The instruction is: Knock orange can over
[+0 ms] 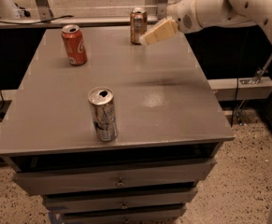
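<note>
The orange can, copper-orange with a silver top, stands upright at the far edge of the grey table, right of centre. My gripper reaches in from the upper right on a white arm. Its cream fingertips look just right of the can's lower half, but are high over the table and not yet at the can.
A red cola can stands upright at the far left of the table. A silver-and-blue can stands upright near the front edge. The table has drawers below. A low rail and a dark wall lie to the right.
</note>
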Controlling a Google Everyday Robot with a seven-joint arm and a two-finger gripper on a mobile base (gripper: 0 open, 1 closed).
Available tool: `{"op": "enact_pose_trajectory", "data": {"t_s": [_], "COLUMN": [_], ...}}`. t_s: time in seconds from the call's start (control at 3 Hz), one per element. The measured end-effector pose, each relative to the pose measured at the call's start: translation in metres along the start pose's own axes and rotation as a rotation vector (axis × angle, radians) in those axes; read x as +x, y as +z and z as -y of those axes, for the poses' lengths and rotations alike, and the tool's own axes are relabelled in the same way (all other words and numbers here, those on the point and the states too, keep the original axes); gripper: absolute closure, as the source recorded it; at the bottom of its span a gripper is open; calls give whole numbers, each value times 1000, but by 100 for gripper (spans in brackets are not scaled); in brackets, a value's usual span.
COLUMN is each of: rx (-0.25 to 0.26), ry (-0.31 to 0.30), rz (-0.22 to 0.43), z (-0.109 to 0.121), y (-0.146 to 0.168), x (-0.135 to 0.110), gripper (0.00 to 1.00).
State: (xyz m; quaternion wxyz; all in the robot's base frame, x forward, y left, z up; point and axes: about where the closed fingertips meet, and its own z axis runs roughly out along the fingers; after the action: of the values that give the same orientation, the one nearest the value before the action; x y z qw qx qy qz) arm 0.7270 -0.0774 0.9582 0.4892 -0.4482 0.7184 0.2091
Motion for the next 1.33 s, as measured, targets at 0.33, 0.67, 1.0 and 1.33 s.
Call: {"op": "enact_pose_trajectory", "data": {"t_s": [0.33, 0.67, 1.0, 1.33], "rx": [-1, 12, 40, 62], "ry": [7, 22, 38, 40], "rz": [10, 65, 133, 196], "z": [0, 7, 24, 41], "y": [5, 25, 49, 68], "x": [1, 9, 19, 20], "gripper": [0, 0, 0, 0]}}
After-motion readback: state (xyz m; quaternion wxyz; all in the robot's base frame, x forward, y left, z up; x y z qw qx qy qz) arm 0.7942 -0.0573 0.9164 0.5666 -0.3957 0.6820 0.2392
